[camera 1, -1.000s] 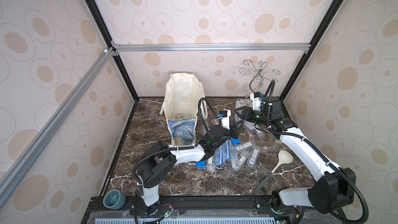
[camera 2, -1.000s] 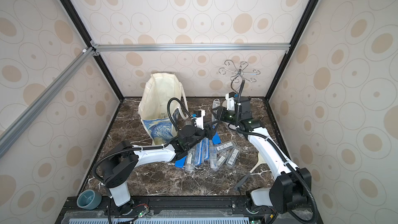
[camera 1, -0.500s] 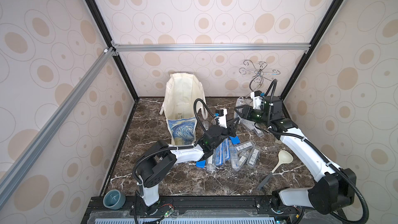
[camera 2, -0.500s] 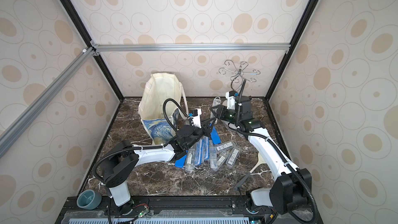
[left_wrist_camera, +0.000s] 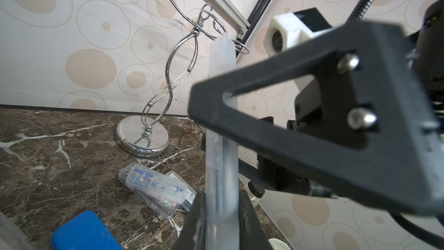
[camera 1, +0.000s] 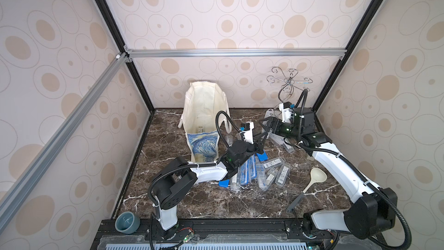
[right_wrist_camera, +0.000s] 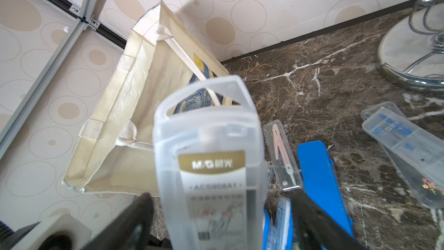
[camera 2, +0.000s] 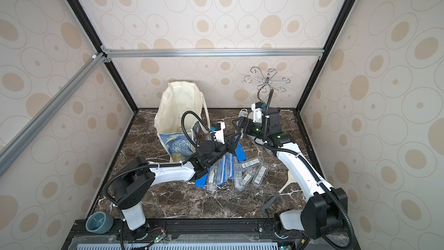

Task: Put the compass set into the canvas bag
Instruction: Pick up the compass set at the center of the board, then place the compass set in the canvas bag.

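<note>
Canvas bag [camera 1: 203,107]: upright, mouth open, far left of centre.
Compass set [right_wrist_camera: 209,140]: clear case held aloft, just right of the bag, outside it.
Left gripper [left_wrist_camera: 222,222]: fingers pinching the case.
Right gripper [right_wrist_camera: 219,194]: fingers spread, flanking the case, gaps either side.

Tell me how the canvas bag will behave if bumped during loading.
The canvas bag likely buckles rather than resists: its walls look thin and creased. Tall on a narrow base, it may tip or slide. Its strap handle droops, so it is probably floppy.
</note>
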You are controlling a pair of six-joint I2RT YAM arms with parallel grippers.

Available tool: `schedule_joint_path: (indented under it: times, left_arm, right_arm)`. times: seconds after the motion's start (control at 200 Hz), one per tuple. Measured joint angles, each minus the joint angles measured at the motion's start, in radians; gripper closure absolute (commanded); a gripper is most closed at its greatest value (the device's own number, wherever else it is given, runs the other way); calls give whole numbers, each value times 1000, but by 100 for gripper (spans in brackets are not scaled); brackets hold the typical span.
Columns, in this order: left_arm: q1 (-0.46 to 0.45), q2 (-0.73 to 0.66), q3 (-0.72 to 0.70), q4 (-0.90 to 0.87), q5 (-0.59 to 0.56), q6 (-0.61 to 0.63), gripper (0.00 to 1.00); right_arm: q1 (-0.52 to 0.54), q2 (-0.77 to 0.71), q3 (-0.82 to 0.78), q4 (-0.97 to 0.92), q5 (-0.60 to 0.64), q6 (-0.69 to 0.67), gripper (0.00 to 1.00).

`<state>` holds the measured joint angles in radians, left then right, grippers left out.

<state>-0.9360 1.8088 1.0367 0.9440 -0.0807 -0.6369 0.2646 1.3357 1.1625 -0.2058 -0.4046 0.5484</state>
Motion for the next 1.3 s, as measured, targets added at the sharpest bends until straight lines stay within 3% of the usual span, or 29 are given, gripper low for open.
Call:
schedule_joint_path:
  times: [0.32,0.655,0.96,1.07,1.301]
  left_arm:
    - [8,-21,24,-173,-40,51,86]
    - [8,-149,140,-351,-125,191,84]
    - [27,-272,297,-593,-361,350,84]
    - [65,-319,314,-678,-443,376,83]
    - [249,-354,333,-889,-515,356,83]
  right_arm:
    - [-45,-163,-47,-30,105,-14,1]
    - [-118,-310,-85,-133,340,-51,1]
    - [-134,-253,-136,-215,419,-106,1]
    - [-134,-239,-166,-222,423,-113,1]
    - [-134,-216,-187,-220,422,-117,1]
